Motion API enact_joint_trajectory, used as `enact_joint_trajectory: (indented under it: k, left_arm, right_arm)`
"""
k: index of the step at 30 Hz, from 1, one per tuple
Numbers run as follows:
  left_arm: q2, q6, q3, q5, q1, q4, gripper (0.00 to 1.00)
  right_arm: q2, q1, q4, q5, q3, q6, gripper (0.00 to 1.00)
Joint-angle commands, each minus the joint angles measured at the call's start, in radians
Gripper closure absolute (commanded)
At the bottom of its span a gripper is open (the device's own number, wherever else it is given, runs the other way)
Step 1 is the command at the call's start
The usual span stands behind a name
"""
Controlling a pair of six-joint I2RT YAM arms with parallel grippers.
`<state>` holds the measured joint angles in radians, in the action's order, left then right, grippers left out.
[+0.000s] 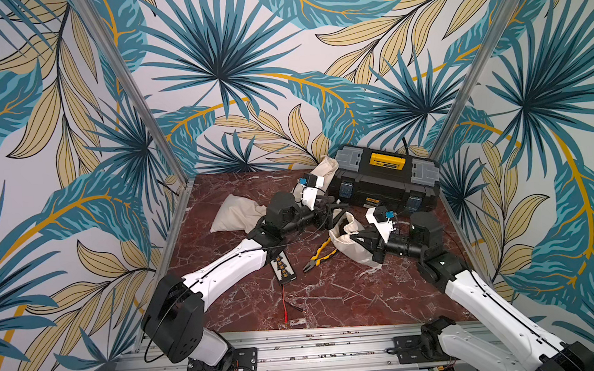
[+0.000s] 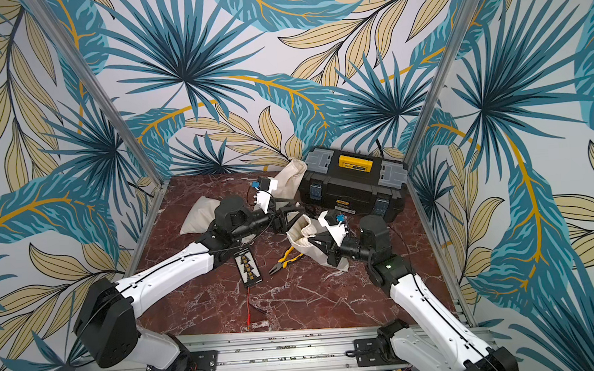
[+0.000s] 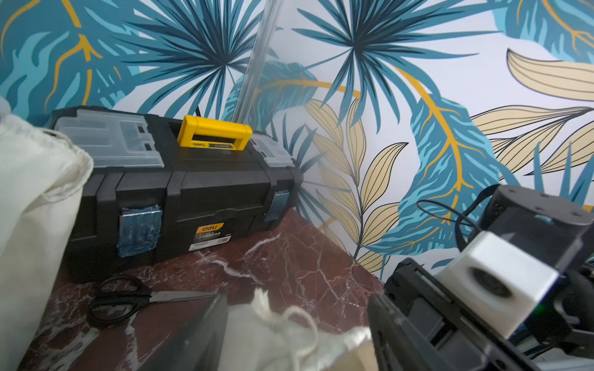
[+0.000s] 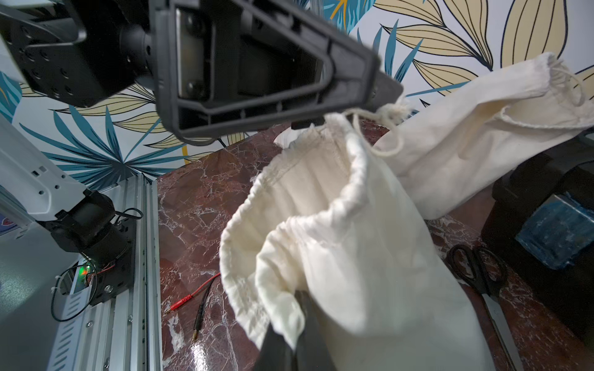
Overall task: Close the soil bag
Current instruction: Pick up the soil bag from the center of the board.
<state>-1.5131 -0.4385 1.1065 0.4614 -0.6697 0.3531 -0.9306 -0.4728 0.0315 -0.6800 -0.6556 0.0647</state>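
Observation:
The soil bag (image 1: 342,242) (image 2: 308,244) is a cream cloth drawstring sack lying mid-table with its mouth gaping. My right gripper (image 1: 358,237) (image 4: 291,334) is shut on the sack's gathered rim (image 4: 283,308). My left gripper (image 1: 333,213) (image 3: 297,324) hovers at the far side of the mouth, jaws apart. The drawstring loop (image 3: 305,316) and its frayed knot (image 4: 393,110) lie between the left fingers (image 3: 390,327), with no finger touching them. The inside of the sack is partly visible.
A black toolbox (image 1: 385,183) with a yellow handle stands at the back right. Black scissors (image 3: 128,298) lie before it. Two other cloth sacks (image 1: 236,212) (image 1: 325,172), yellow pliers (image 1: 320,256), a black component card (image 1: 282,266) and a red lead (image 1: 284,302) lie around.

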Motion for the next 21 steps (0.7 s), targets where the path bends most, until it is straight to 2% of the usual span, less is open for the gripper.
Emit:
enact_joint_trajectory:
  k: [1,4,8,13,16,21]
  left_arm:
    - [0.002,-0.027,0.017,0.035,0.005,0.006,0.31]
    - [-0.008,-0.019,0.031,0.045,0.006,-0.030,0.37]
    - [-0.020,0.018,0.047,0.041,0.006,-0.110,0.39]
    - [0.008,0.125,0.064,-0.077,0.012,-0.296,0.43]
    - [0.029,0.158,0.064,-0.112,0.021,-0.354,0.48]
    - [0.047,0.163,0.075,-0.086,0.028,-0.378,0.63]
  right_arm:
    - [0.002,-0.006,0.013,0.017,0.022,0.016,1.00]
    - [-0.004,-0.006,0.015,0.014,0.023,0.018,1.00]
    - [-0.005,-0.009,0.015,0.015,0.021,0.020,1.00]
    - [-0.006,-0.014,0.001,0.017,0.020,0.029,1.00]
    - [-0.011,-0.019,-0.003,0.024,0.020,0.038,1.00]
    - [-0.028,-0.031,-0.016,0.035,0.012,0.046,1.00]
